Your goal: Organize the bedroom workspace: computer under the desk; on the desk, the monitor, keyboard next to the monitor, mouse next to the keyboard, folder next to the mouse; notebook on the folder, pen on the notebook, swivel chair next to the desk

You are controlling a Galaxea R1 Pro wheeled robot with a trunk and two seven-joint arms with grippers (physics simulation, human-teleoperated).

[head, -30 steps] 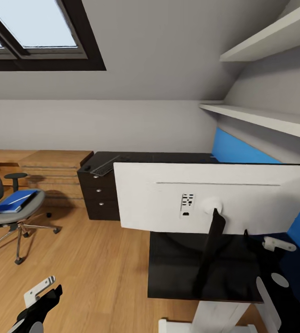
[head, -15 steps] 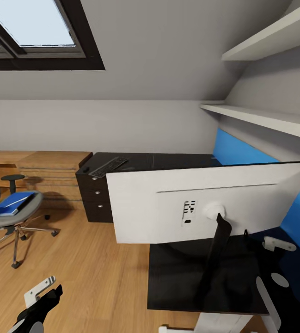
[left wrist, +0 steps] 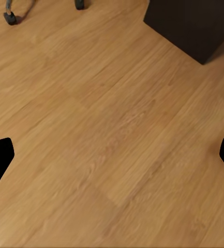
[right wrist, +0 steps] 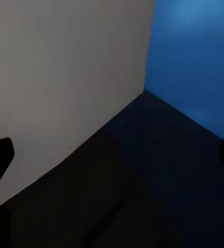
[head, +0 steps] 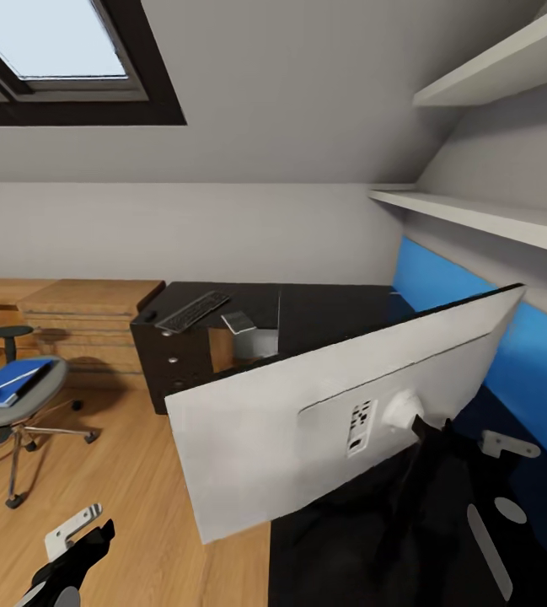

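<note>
Over the last second the monitor (head: 307, 421) has turned at an angle on the desk (head: 324, 312), while both the right gripper (right wrist: 112, 155) and left gripper (left wrist: 112, 155) hang spread wide, empty.

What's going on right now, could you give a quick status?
Left gripper open over bare floor. Monitor turned at an angle on desk, right gripper state unclear. Folder on swivel chair.
</note>
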